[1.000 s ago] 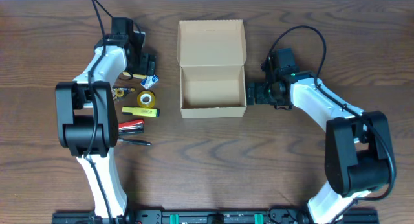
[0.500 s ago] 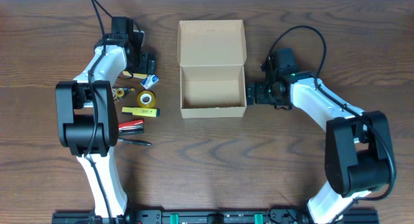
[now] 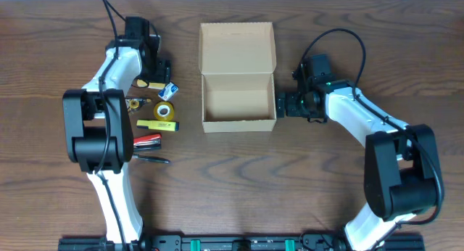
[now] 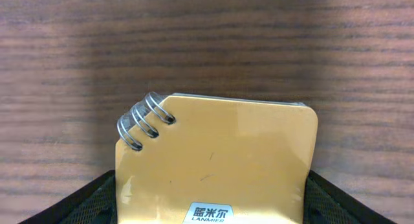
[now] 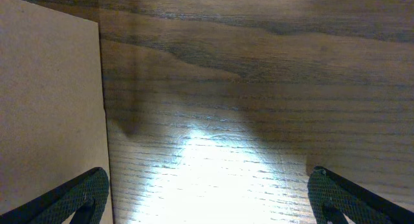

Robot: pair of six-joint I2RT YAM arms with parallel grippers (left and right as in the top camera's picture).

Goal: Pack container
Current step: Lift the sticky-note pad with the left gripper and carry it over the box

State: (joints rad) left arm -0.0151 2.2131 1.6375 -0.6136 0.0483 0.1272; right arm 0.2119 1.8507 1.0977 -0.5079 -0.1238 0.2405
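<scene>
The container (image 3: 238, 99), a tan cardboard box, stands open in the middle of the table with its flap lid (image 3: 238, 46) laid back. It looks empty. My left gripper (image 3: 160, 71) is down at the table to the left of the box. In the left wrist view a yellow spiral notebook (image 4: 213, 159) lies between the fingers (image 4: 97, 201), which touch both its side edges, so the left gripper (image 4: 210, 201) is shut on it. My right gripper (image 3: 285, 104) rests open beside the box's right wall (image 5: 48, 107), with bare table between its fingers (image 5: 336, 191).
Left of the box lie a blue-and-white eraser (image 3: 170, 91), a yellow tape roll (image 3: 164, 110), a yellow highlighter (image 3: 158, 125), a red pen (image 3: 147, 140), a black pen (image 3: 151, 159) and a small correction tape. Wooden table (image 3: 239, 178) stretches in front.
The left gripper's jaws have narrowed onto the notebook's sides, and the left arm has shifted slightly towards the far edge. The right arm and the box are unchanged.
</scene>
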